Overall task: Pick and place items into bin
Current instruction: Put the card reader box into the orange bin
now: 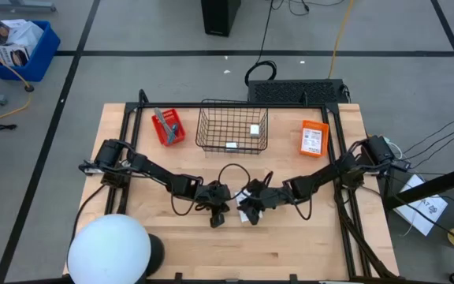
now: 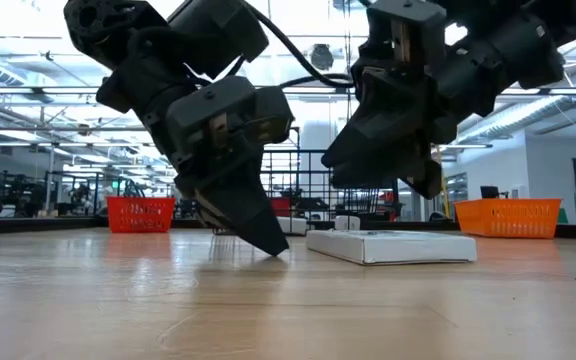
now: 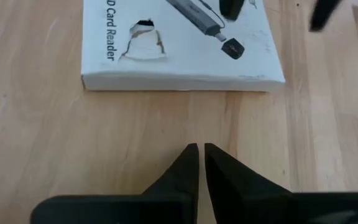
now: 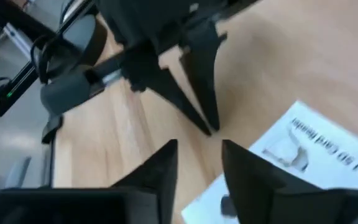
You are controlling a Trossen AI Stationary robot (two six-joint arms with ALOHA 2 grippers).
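Observation:
A flat white printed packet (image 3: 179, 43) lies on the wooden table at the middle near side (image 1: 245, 213); in the low view the packet (image 2: 393, 245) rests flat. My left gripper (image 3: 199, 152) is shut just short of the packet's long edge, its tips (image 2: 271, 248) slanting down to the tabletop; whether they touch the wood I cannot tell. My right gripper (image 4: 201, 152) hangs open above the packet (image 4: 303, 155), clear of it (image 2: 408, 175). The black wire bin (image 1: 205, 126) stands at the far middle, holding a white cube (image 1: 254, 129) and another small white item (image 1: 232, 145).
A red basket (image 1: 169, 126) with a grey tool stands left of the wire bin, and an orange basket (image 1: 314, 138) with a printed packet stands right of it. A black cable loop (image 1: 231, 172) lies between the bin and the grippers. A white dome (image 1: 109, 248) sits at the near left corner.

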